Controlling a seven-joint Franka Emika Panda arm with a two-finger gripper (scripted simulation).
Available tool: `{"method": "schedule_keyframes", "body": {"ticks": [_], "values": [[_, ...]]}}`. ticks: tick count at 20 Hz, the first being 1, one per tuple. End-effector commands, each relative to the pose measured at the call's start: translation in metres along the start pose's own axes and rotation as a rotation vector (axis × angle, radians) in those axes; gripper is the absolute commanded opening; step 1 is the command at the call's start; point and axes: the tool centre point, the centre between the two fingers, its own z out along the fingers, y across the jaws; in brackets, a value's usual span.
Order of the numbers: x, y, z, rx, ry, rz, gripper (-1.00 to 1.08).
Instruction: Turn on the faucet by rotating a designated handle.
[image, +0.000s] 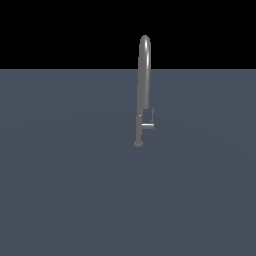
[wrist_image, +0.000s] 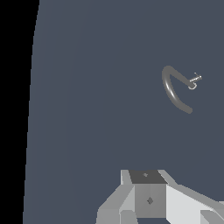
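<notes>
The faucet (image: 143, 85) stands upright on the flat grey surface in the exterior view, a thin grey stem with a high arched spout and a small round base. Its handle (image: 148, 125) is a short lever low on the stem, pointing toward the exterior view's right with a small upturned tip. The wrist view looks down on the faucet (wrist_image: 173, 92) from well above, with the handle (wrist_image: 194, 79) showing beside the arch. Only part of my gripper (wrist_image: 148, 197) shows there, far from the faucet and touching nothing. Its fingers are not clear enough to read. The arm is absent from the exterior view.
The grey surface (image: 75, 175) spreads around the faucet in every direction. Its far edge meets a black background in the exterior view, and the wrist view shows another edge (wrist_image: 33, 109) of it.
</notes>
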Motion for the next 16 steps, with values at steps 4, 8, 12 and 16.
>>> {"method": "schedule_keyframes", "body": {"ticks": [4,8,12,16], "values": [[0.033,0.020,-0.013,0.145,-0.045,0.109,-1.00],[0.061,0.039,-0.014,0.239,-0.093,0.200,-1.00],[0.092,0.061,-0.006,0.321,-0.151,0.300,-1.00],[0.123,0.085,0.011,0.390,-0.218,0.408,-1.00]]}}
